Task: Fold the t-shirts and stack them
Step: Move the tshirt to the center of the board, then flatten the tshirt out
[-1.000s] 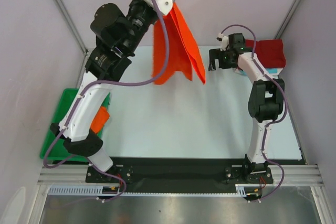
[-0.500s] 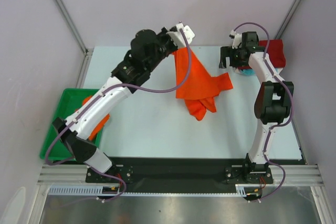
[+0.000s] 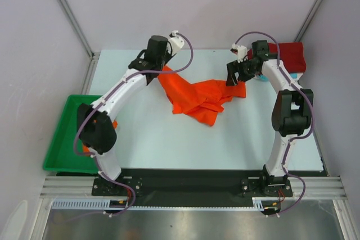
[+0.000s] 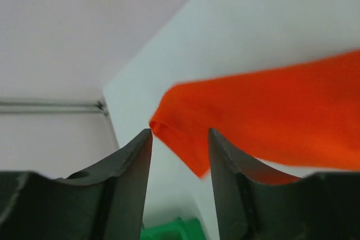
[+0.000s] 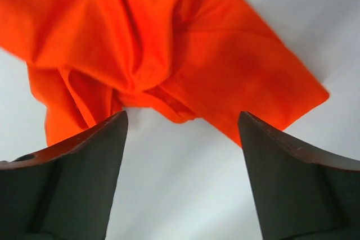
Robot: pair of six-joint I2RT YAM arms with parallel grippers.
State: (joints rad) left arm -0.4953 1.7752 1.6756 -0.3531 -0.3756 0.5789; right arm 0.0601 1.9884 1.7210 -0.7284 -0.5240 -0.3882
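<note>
table: a crumpled orange cloth t-shirt is laid on the pale flat table, centre-far.
far-right corner: a folded dark red t-shirt is stacked on a light turquoise t-shirt.
left edge: a green plastic tray is set beside the table, with a second orange t-shirt in it.
left gripper: positioned at the crumpled shirt's far-left corner.
right gripper: positioned over its right end.

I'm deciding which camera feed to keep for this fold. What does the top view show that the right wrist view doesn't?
Only the top view shows both arms, the green tray at the left and a dark red shirt at the far right. Only the right wrist view shows creases in the orange shirt up close, with bare table between its open fingers. Both show the orange shirt lying crumpled on the table, with the right hand at its edge.
</note>
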